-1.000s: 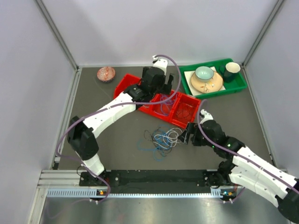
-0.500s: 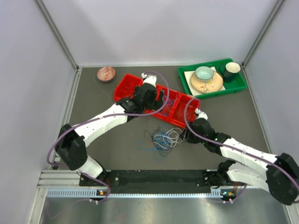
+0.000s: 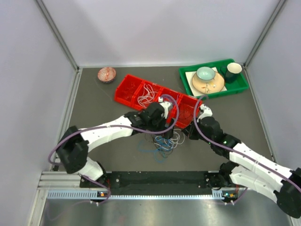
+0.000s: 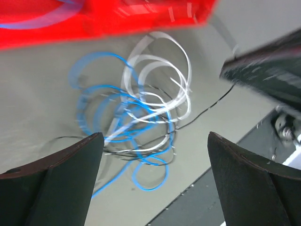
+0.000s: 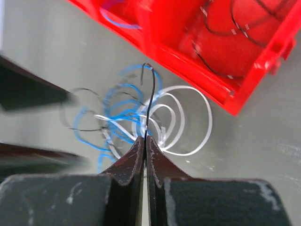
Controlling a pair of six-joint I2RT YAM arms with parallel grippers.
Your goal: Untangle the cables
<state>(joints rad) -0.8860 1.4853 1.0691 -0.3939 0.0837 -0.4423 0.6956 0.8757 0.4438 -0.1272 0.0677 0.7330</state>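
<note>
Glossy plastic tray (image 3: 125, 92) — smooth cables (image 3: 162, 142), matt table (image 3: 94, 103).

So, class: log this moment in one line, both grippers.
left gripper: open over cable tangle | right gripper: shut on black cable | tangle: beside red tray

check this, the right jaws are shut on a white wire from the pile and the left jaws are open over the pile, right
One thing is off: the wire pinched in the right jaws is black, not white, as the right wrist view shows. The rest stands: those jaws are shut on it, and the left jaws are open over the pile.
</note>
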